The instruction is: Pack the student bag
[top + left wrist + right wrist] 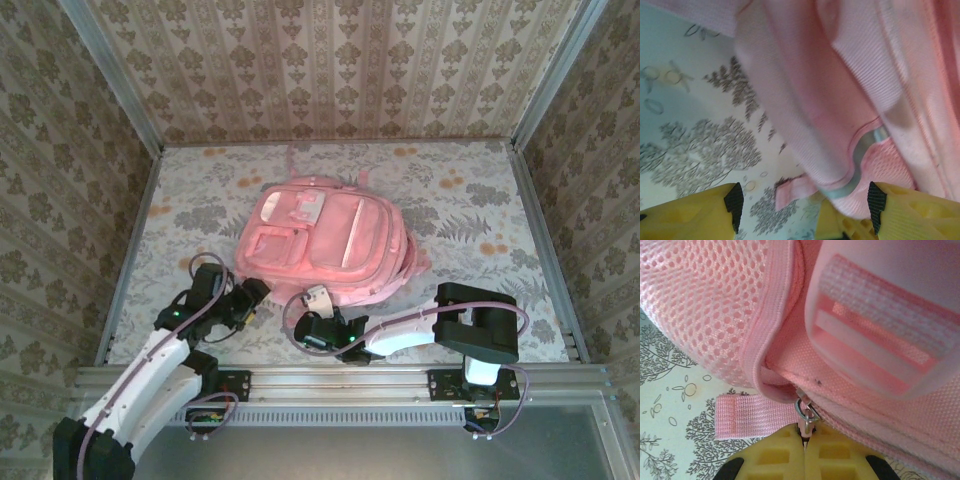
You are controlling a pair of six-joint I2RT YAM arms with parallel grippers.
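Right tool (805, 442) clenched on zipper pull (808, 416), left tool (805, 200) released, student bag (325, 240) lying flat

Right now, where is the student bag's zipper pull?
In the right wrist view the zipper pull sits bottom centre, pinched in the shut right end effector, beside a webbing loop, at the near edge of the student bag.
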